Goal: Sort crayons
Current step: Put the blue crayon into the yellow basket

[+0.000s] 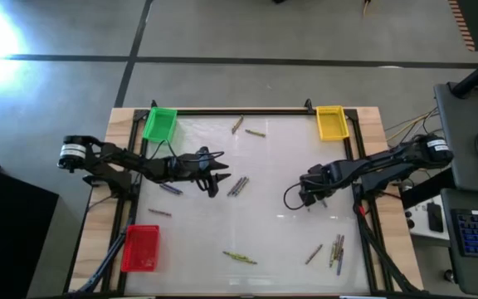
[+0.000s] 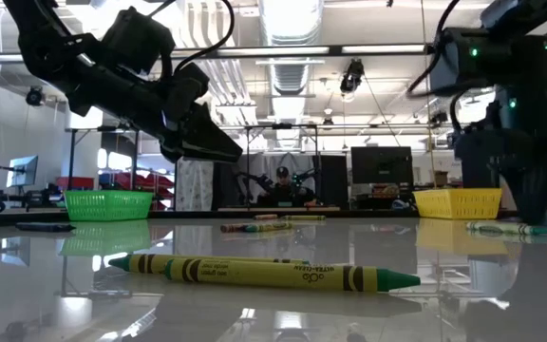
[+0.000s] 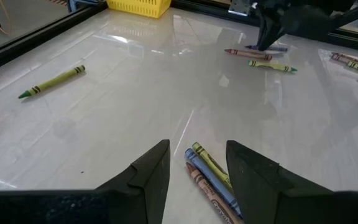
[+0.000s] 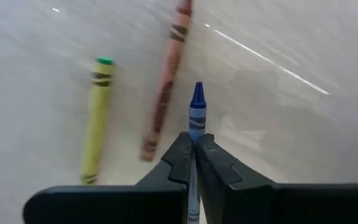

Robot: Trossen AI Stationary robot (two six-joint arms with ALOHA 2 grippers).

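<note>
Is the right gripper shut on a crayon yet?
Shut. In the wrist view the right gripper pinches the blue crayon, its tip poking out past the fingertips.

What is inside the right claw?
The right claw is shut on a blue crayon. Its pointed tip sticks out; the rest is partly hidden between the fingers.

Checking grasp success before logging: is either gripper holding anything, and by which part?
Right gripper pinches a blue crayon along its shaft, tip sticking out. Left gripper is open, holding nothing.

Glossy white tabletop (image 1: pixel 264 208) mirroring ceiling lights; pale bare-wood border (image 1: pixel 110 199); yellow mesh plastic bin (image 1: pixel 331 121); paper-wrapped yellow-green crayon (image 2: pixel 264 272).
</note>
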